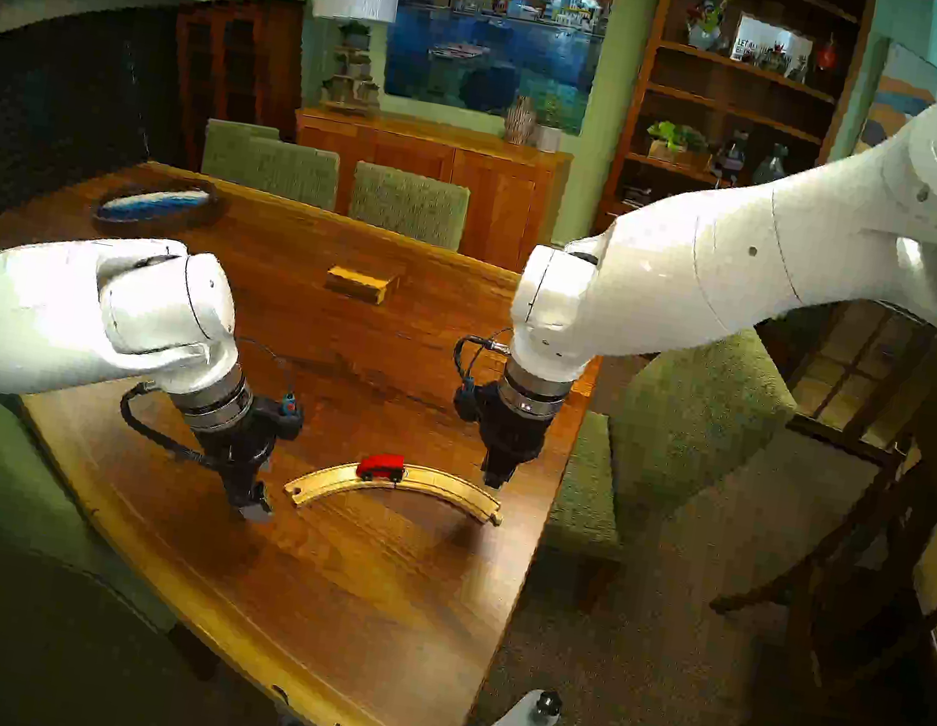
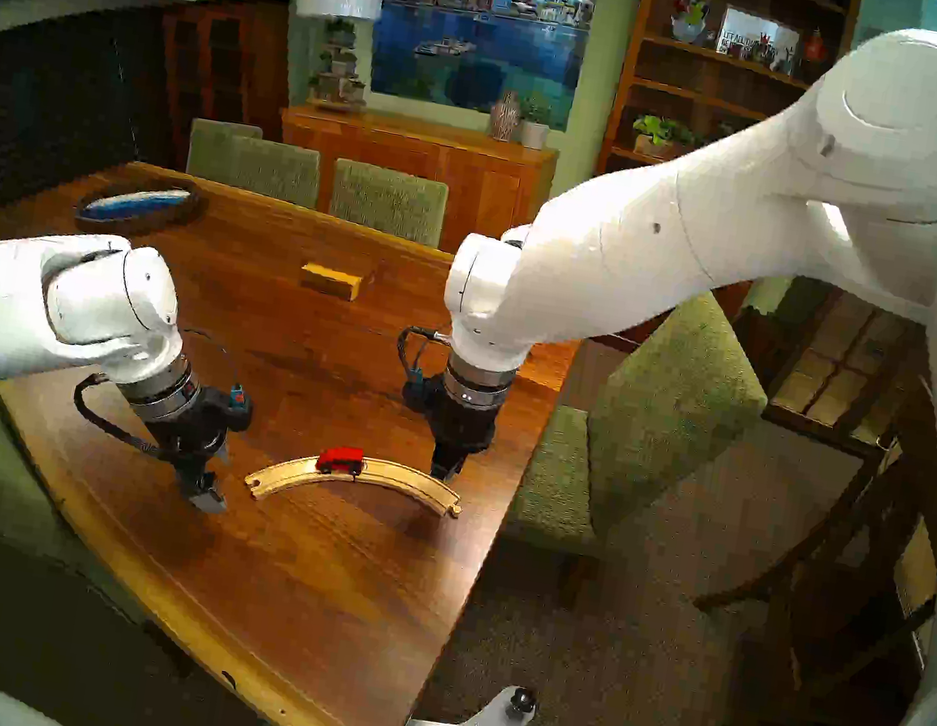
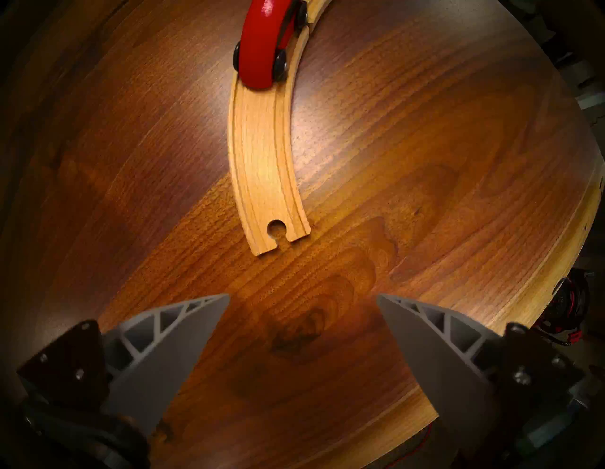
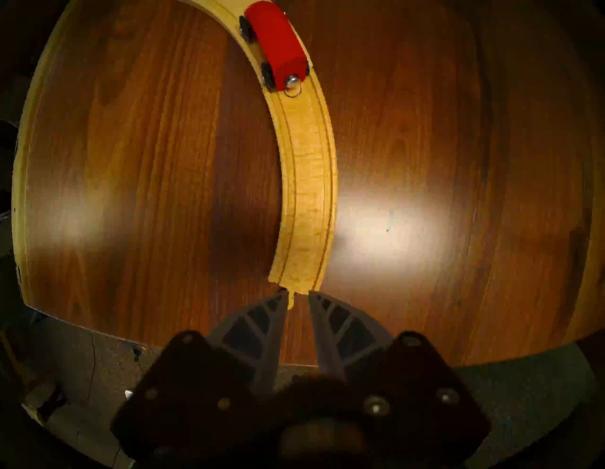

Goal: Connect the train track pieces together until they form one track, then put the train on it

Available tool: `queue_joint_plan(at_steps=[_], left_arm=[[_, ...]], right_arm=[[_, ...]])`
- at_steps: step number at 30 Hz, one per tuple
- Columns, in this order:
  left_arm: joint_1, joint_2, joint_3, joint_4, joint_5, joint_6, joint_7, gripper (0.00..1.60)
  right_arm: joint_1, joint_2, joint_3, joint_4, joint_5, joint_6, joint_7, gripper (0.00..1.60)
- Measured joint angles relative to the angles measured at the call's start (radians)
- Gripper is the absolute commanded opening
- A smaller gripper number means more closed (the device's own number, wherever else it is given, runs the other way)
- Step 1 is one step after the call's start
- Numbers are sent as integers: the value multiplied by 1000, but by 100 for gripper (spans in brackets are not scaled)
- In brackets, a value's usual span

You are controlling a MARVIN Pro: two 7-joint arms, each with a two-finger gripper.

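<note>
The right gripper [image 4: 299, 299] is pointing down with its jaws standing a narrow gap apart, nothing pinched between them. The peg end of the track [image 4: 307, 203] is lying just ahead of those fingertips [image 4: 281, 304], the peg showing in the gap from the wrist view; I cannot tell whether it is touching them. The left gripper [image 3: 302, 299] is hanging with its jaws spread wide over bare table [image 3: 425, 196], holding nothing. The track's hole end is lying a little way ahead of that gap, apart from both fingers. The joined arc is resting flat between the two grippers, and the train [image 1: 381, 465] is sitting on it near the middle, wheels in the grooves. Farther off, beyond both jaws, a yellowish wooden block [image 1: 358, 282] is lying on the table.
</note>
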Motion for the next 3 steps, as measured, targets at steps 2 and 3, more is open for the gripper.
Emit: queue_joint_plan(at_steps=[2,3], left_arm=[[0,0,0,0,0,0,0,160],[0,0,0,0,0,0,0,160]], right_arm=[[3,4,0,-6,6,0,-9,65],[5,6,0,-9,10,0,-15,65]])
